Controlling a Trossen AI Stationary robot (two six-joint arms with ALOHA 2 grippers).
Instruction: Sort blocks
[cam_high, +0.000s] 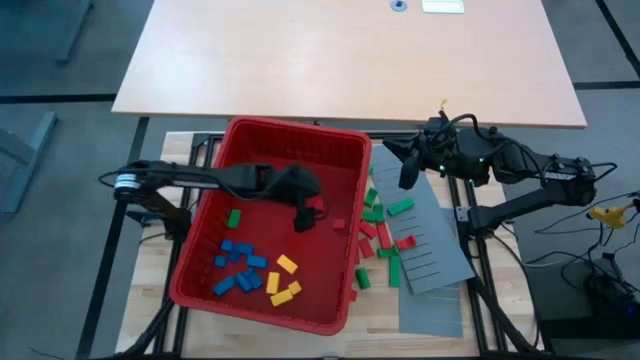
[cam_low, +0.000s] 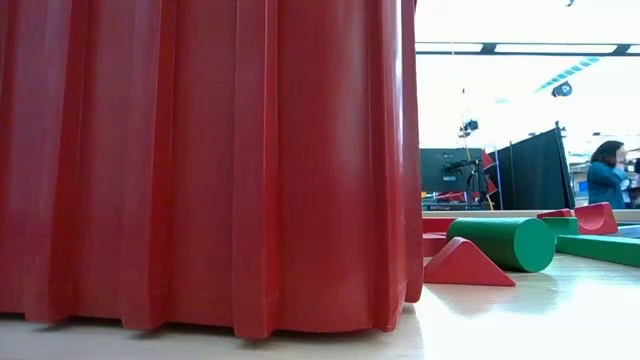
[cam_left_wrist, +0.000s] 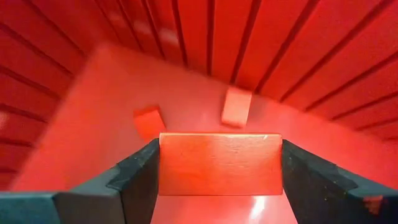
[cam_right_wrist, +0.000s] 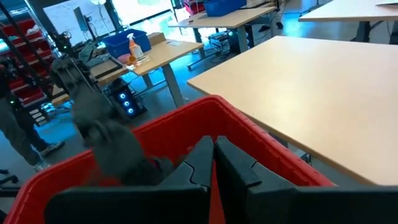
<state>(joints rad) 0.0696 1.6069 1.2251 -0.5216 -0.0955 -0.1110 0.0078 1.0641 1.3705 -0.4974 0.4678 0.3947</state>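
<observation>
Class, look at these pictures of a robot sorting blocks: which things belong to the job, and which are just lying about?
Part of the job:
- red block held in the left gripper inside the red bin
- blue blocks, yellow blocks, green block in the bin
- red and green blocks beside it

Lying about:
- grey slotted panel
- green cylinder
- right gripper, shut, waiting

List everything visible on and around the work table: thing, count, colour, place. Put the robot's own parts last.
Bin: one, red, centre-left of the work table.
Blue blocks: about nine, clustered in the bin's near left corner.
Yellow blocks: about four, in the bin beside the blue ones.
Green block: one, alone in the bin.
Red blocks: at least three inside the bin, one of them between the left end effector's fingers.
Loose blocks: a dozen or so, red and green, right of the bin.
Panels: grey, slotted, under those blocks.
Left end effector: inside the bin.
Right end effector: shut, empty, above the bin's far right corner.
</observation>
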